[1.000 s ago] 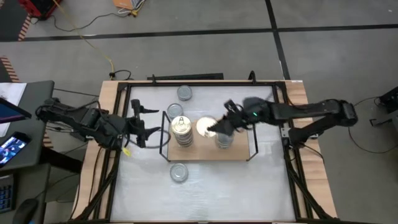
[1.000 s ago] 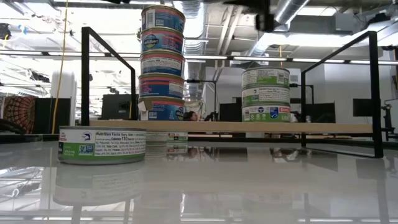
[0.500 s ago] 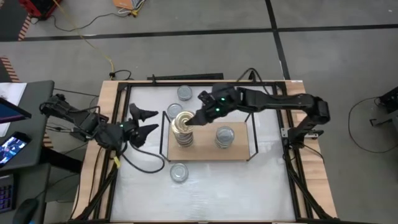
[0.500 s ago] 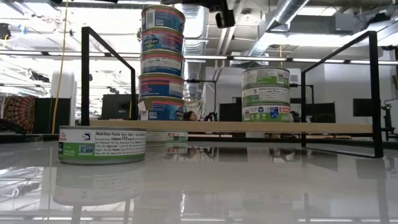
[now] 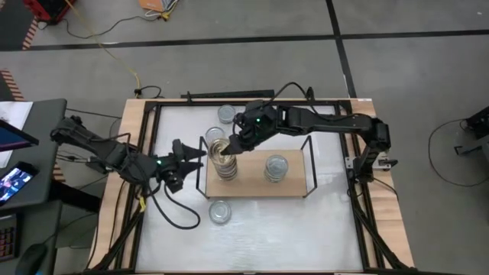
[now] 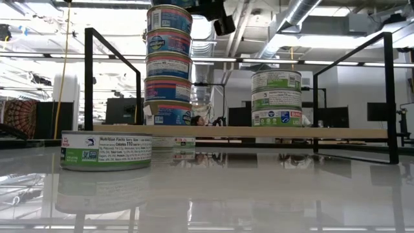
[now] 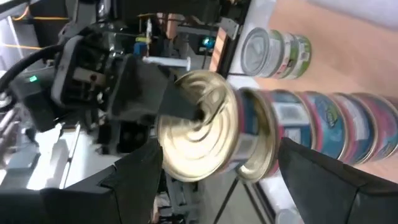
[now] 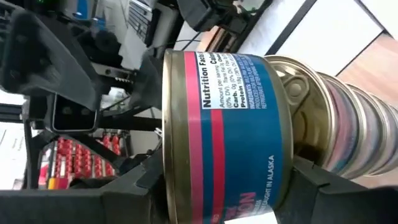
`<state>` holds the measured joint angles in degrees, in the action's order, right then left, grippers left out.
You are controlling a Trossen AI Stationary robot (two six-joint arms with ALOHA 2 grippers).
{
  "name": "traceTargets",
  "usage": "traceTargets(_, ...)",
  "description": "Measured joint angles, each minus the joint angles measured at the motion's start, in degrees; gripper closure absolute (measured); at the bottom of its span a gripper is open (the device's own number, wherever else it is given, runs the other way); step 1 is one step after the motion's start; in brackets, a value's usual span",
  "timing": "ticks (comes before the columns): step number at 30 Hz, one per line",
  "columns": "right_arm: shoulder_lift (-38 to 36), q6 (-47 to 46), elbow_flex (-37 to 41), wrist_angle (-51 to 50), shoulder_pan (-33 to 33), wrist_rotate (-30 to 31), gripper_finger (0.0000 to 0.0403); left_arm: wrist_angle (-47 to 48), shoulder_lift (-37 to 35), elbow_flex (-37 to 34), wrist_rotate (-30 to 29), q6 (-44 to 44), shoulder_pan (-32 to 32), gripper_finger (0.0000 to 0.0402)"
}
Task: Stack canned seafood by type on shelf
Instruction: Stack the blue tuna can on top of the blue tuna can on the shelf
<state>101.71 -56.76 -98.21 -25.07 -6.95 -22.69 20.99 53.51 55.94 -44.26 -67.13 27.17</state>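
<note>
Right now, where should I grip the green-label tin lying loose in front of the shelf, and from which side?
Across its low round side wall, straight down from above. The green-label tin lies flat, apart from the shelf, so fingers can likely straddle it. The left gripper is nearer.

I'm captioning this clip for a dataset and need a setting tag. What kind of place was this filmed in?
Most likely a robotics lab or workshop, not a shop or kitchen. Exposed ceiling ducts run overhead, loose cables trail across a bare concrete floor, and the white table carries two robot arms beside a small test shelf.
</note>
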Motion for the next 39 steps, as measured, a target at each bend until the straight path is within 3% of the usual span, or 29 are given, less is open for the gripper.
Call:
traceTargets(14,-0.09,2.63,-0.09,2.05,0.1,-0.99,0.0132,-2.09,1.64,0.0,9.52,4.57,-1.77,0.01)
traceTargets(26,-1.16,2.39,0.0,-4.12,0.06,-2.55,0.0087,-2.0,1.58,0.0,13.73,6.99,-4.18,0.01)
traceTargets(39,-1.86,-6.5,-0.04,-6.38,-0.69,-4.13,0.0081,-2.03,1.6,0.0,15.92,8.17,-5.18,0.01)
